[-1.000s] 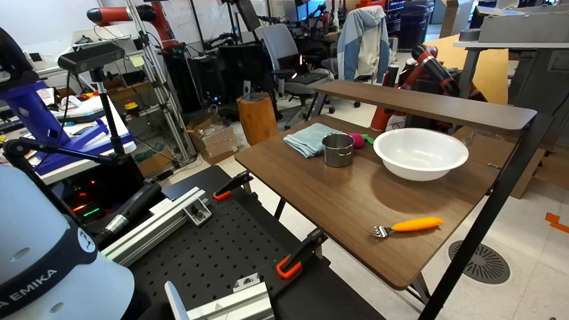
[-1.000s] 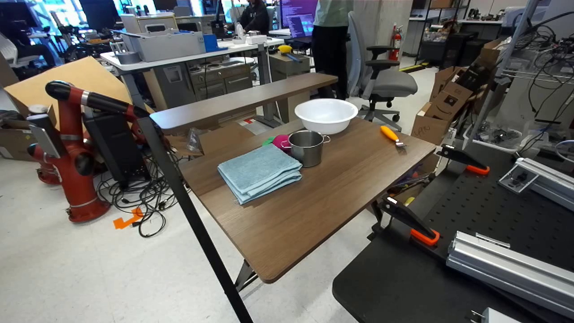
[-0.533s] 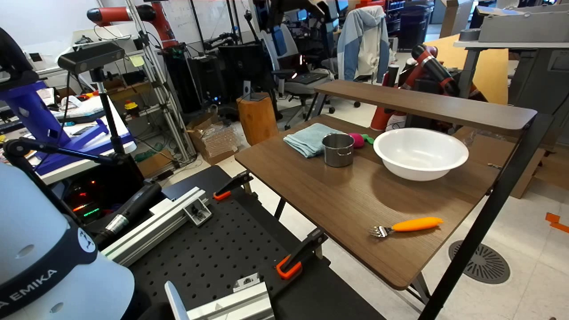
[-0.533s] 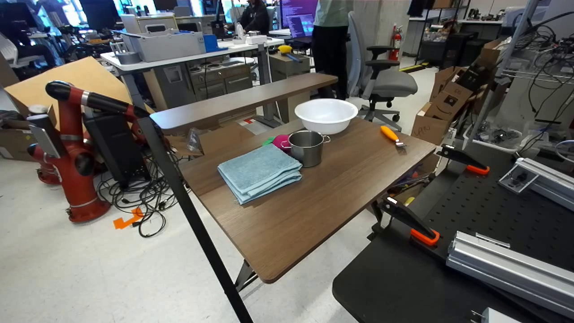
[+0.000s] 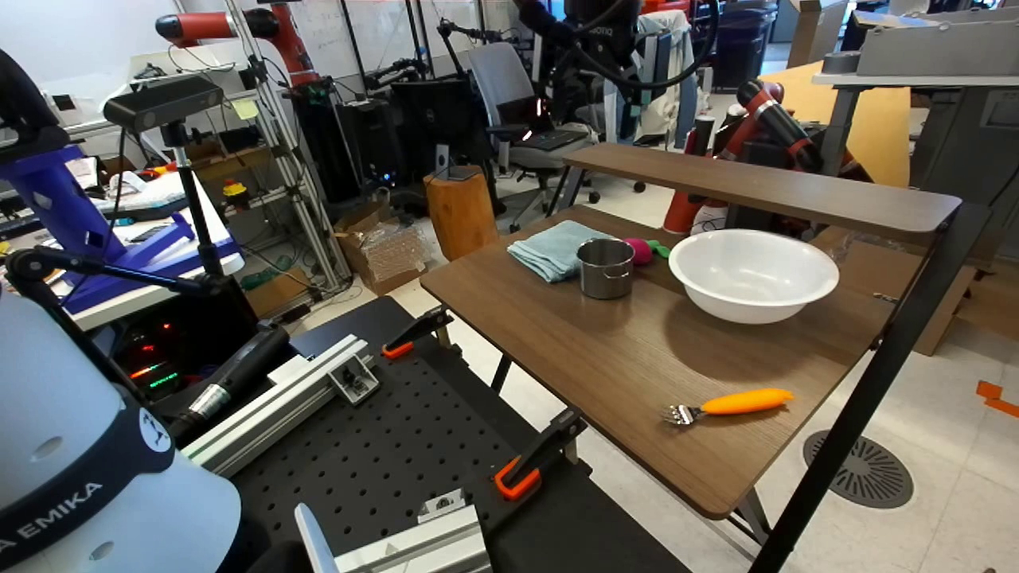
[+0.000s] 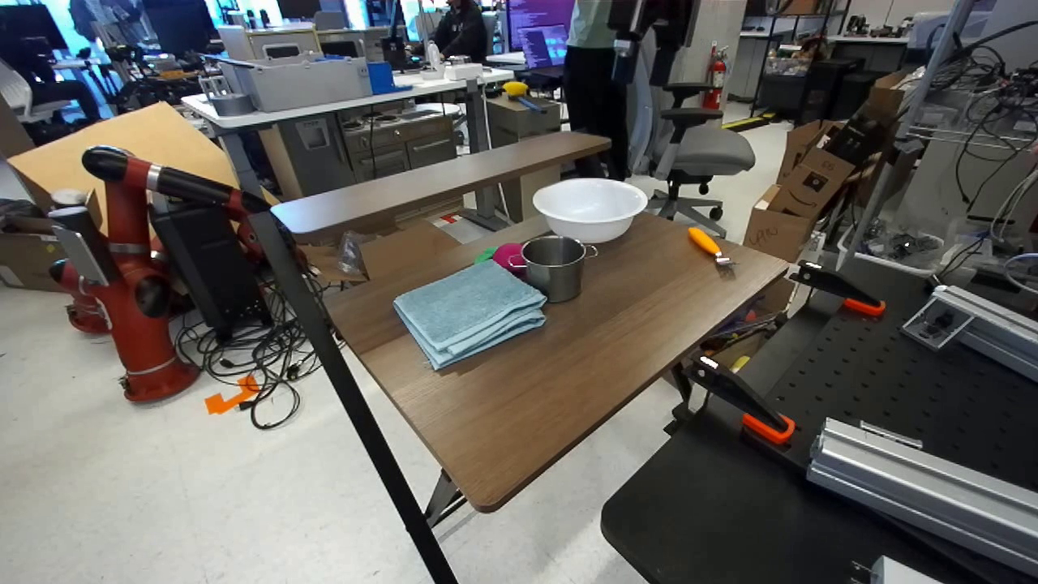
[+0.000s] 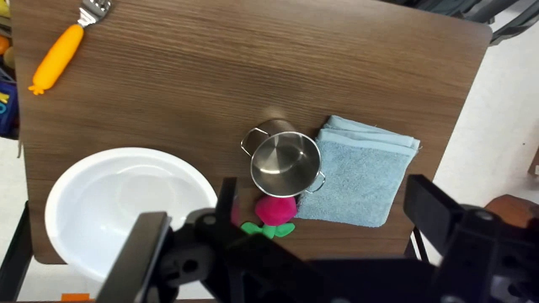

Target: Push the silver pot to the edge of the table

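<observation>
The silver pot stands upright on the brown table, with a wire handle on each side. It also shows in both exterior views, about mid-table. In the wrist view my gripper is open and empty, its black fingers wide apart. It is high above the table and apart from the pot. The pot appears just beyond the fingertips in the wrist view. Part of the gripper and arm shows at the top of both exterior views, cut off by the frame.
A blue folded towel lies beside the pot, and a pink plush with green leaves lies close to it. A large white bowl and an orange-handled fork share the table. A raised shelf runs along the back.
The gripper and arm have come into the top of both exterior views, moving rightward in one of them. The pot and the other table objects have not moved.
</observation>
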Controlling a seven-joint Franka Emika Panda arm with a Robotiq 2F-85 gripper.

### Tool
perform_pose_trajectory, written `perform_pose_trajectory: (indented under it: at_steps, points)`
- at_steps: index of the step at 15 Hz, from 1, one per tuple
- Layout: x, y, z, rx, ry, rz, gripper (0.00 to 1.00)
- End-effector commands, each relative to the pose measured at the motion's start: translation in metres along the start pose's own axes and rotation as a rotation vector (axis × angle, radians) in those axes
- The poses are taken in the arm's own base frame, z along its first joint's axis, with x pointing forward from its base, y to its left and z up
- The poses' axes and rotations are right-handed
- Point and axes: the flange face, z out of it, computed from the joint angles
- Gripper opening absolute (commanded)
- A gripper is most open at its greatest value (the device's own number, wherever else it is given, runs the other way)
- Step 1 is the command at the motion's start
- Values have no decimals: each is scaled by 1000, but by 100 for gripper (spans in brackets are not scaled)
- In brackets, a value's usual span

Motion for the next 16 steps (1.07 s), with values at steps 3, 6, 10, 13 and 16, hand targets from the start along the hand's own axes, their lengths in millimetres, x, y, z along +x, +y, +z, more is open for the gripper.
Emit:
perform_pose_trajectory:
  at_steps: [3, 6, 10, 13, 16]
  points:
    - [65, -11, 25, 25, -84, 97, 100]
    - [93, -23, 50, 34, -112, 142, 100]
    - [119, -26, 85, 7, -138, 222, 100]
    - [133, -27, 111, -9, -155, 286, 100]
    - [139, -34, 134, -24, -198, 308, 100]
